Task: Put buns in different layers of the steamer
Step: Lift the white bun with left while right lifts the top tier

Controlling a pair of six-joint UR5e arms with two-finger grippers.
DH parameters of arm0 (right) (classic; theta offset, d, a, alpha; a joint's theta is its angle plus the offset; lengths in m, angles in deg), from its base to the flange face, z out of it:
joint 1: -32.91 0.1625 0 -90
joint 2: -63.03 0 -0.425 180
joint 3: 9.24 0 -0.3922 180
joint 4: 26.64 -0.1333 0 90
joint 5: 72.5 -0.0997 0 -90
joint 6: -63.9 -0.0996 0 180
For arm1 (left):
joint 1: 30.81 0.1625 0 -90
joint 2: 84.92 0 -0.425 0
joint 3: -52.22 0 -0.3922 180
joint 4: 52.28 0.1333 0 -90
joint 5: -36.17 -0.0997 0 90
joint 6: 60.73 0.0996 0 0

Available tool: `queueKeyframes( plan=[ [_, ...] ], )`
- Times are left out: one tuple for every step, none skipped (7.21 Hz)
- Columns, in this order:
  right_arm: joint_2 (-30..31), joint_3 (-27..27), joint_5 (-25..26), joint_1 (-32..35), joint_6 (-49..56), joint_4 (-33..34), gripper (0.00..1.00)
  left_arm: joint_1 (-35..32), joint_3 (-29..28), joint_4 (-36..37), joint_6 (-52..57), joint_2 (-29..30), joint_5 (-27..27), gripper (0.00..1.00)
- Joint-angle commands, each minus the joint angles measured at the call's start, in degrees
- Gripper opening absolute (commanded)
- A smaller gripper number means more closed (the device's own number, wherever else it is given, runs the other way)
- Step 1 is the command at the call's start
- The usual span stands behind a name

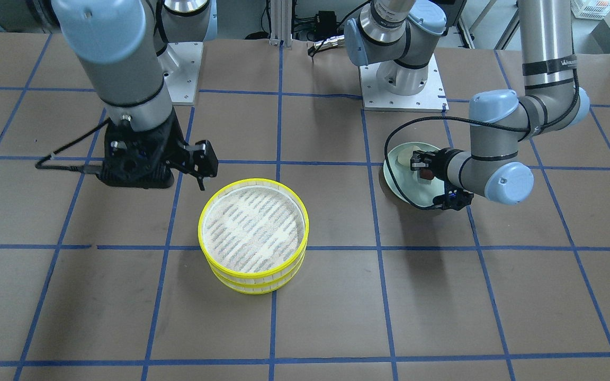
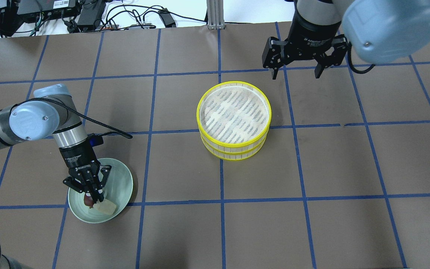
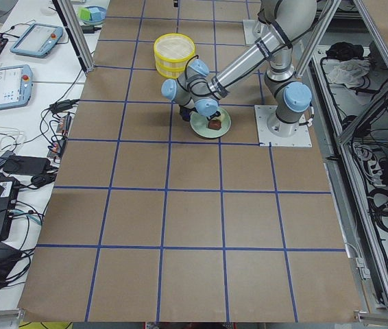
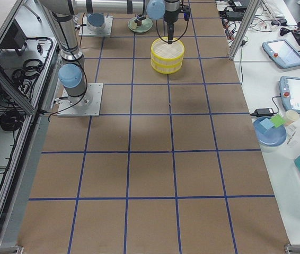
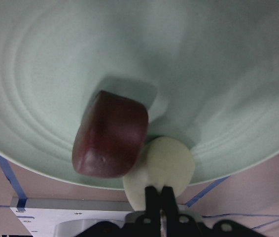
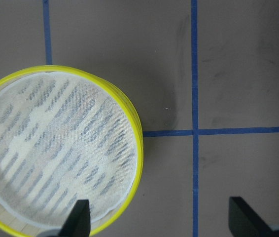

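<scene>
At mid-table stands the stacked steamer [image 2: 233, 149]; near left, the green plate [image 2: 123, 183]. The right gripper [image 2: 296, 76] hovers just right of the steamer, fingers spread. The left gripper [image 2: 96, 196], fingers together, dips into the plate over the cream bun [image 2: 106, 206], beside the brown bun [image 2: 87, 201].

You see bright, even light from above; soft, diffuse shadows lie on the tabletop [image 2: 312, 224]. Your left wrist view is slightly blurred; the rest are sharp.

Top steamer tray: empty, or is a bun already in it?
Empty. The top tray shows a bare mesh floor in the overhead and right wrist views; the brown bun and cream bun lie on the green plate.
</scene>
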Motion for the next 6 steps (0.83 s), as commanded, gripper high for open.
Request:
queueKeyframes(
  plan=[
    [-6.41,1.83,-0.01,0.28,-0.03,5.13,1.00,-0.86,-1.59,-0.92,0.53,-1.10,2.26,0.00],
    [-8.34,1.92,-0.01,0.28,-0.03,6.27,1.00,-1.21,-4.91,-3.98,0.35,-1.28,2.27,0.00],
    [-9.32,2.27,-0.01,0.28,0.05,6.63,0.99,-1.30,-8.08,-7.14,0.18,-1.37,2.27,0.00],
    [-9.59,2.97,-0.09,0.28,0.06,7.42,0.93,-2.00,-10.29,-8.13,-0.17,-1.98,2.01,0.00],
    [-9.86,3.67,-0.09,0.28,0.06,7.95,0.80,-2.79,-11.35,-8.22,0.00,-3.55,1.74,0.00],
    [-10.03,3.76,-0.36,0.28,0.06,8.47,0.70,-2.97,-11.71,-8.75,0.43,-5.48,1.65,0.00]
  ],
)
